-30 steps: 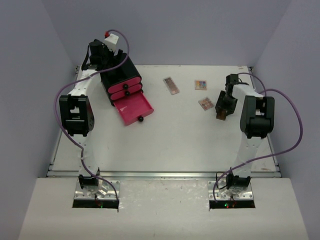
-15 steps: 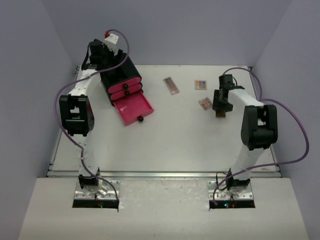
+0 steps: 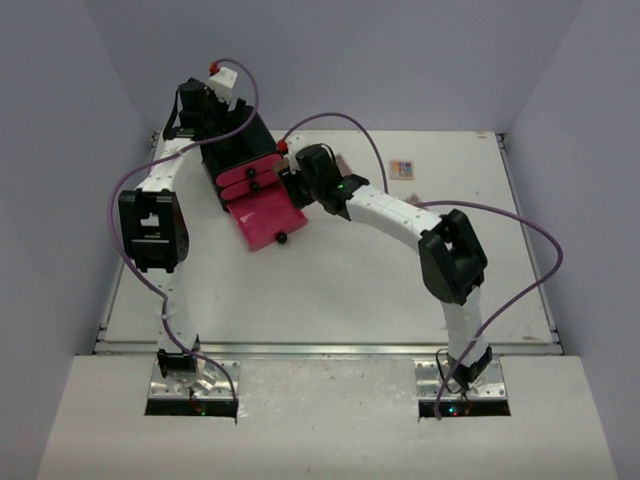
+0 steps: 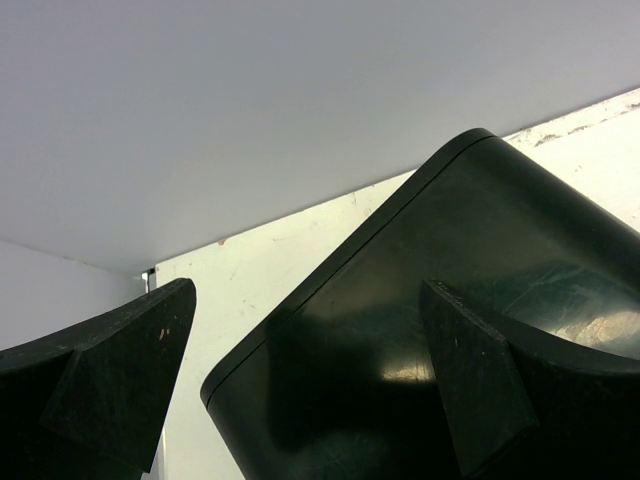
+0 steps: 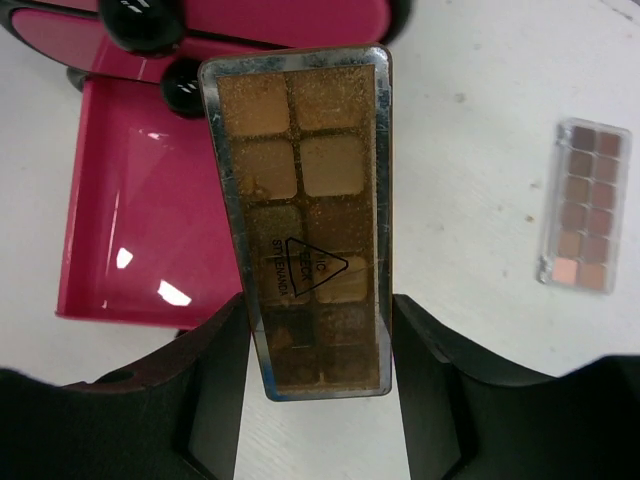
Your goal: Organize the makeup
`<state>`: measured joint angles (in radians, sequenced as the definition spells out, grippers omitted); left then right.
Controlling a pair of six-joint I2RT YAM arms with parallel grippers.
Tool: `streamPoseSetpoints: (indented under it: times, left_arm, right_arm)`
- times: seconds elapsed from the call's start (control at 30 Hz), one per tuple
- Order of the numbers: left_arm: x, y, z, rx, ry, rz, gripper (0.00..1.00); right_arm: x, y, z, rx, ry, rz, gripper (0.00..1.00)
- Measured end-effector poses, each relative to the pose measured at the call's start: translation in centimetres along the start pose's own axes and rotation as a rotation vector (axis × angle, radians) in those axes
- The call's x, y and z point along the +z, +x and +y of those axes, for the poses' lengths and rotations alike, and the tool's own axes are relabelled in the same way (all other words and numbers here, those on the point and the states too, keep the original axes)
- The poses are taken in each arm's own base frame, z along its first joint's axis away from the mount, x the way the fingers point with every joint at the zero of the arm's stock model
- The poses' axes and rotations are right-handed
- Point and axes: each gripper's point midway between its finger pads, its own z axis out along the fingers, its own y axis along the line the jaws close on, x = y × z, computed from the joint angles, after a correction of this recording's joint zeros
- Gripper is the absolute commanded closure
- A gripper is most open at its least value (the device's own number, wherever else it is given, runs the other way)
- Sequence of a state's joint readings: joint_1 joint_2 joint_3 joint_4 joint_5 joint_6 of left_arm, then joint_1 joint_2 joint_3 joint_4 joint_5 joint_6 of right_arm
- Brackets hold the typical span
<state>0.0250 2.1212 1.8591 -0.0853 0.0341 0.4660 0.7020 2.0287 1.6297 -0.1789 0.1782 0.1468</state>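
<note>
Stowing step, as I read it: one palette is up and over the drawer, and the drop is not yet made.

On the table [image 3: 400,290] the black chest [image 3: 238,148] sits far left. Its bottom pink drawer [image 3: 268,218] is pulled out and looks bare inside in the right wrist view. My right arm is stretched across the table toward the chest.

The left gripper [image 4: 305,300] is up at the chest's top rear. Its fingers are spread wide, one off to the side with a gap and one over the black lid. I cannot tell whether either touches; my guess is it braces the chest.

The right gripper [image 5: 320,330] pinches the tan palette [image 5: 300,180] across its width near one end, swatches facing the camera. The palette's far end reaches the round black knobs [image 5: 160,50] on the drawer fronts, and it hangs over the drawer's right-hand wall, half over the table.

Next move, I judge: shift left until the whole palette is inside the drawer walls, lower, then open. The risk is clipping the knobs or landing it on the rim.

Left out on the table: a long palette [image 5: 582,205] of pinkish-brown swatches, well right of the drawer, and a small multicolour palette [image 3: 401,168] at the far edge.
</note>
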Motion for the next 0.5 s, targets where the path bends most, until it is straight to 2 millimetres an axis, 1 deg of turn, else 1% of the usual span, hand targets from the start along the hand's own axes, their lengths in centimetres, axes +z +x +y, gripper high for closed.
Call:
streamPoseSetpoints:
  times: [0.1, 0.2, 0.27, 0.33, 0.5]
  left_arm:
    - [0.0, 0.0, 0.0, 0.000, 0.001, 0.001, 0.05]
    - [0.0, 0.0, 0.0, 0.000, 0.000, 0.001, 0.05]
    - [0.0, 0.0, 0.0, 0.000, 0.000, 0.001, 0.05]
    - [0.0, 0.0, 0.0, 0.000, 0.000, 0.001, 0.05]
    - [0.0, 0.0, 0.0, 0.000, 0.001, 0.001, 0.05]
  right_arm:
    - [2.3, -0.1, 3.0, -0.021, -0.047, -0.023, 1.00]
    - [4.5, 0.9, 4.7, -0.029, -0.069, -0.027, 1.00]
    - [5.4, 1.9, 5.3, -0.027, -0.077, -0.016, 1.00]
    - [6.1, 2.5, 5.7, -0.019, -0.076, -0.019, 1.00]
    - [6.7, 3.2, 6.0, 0.018, -0.064, -0.046, 1.00]
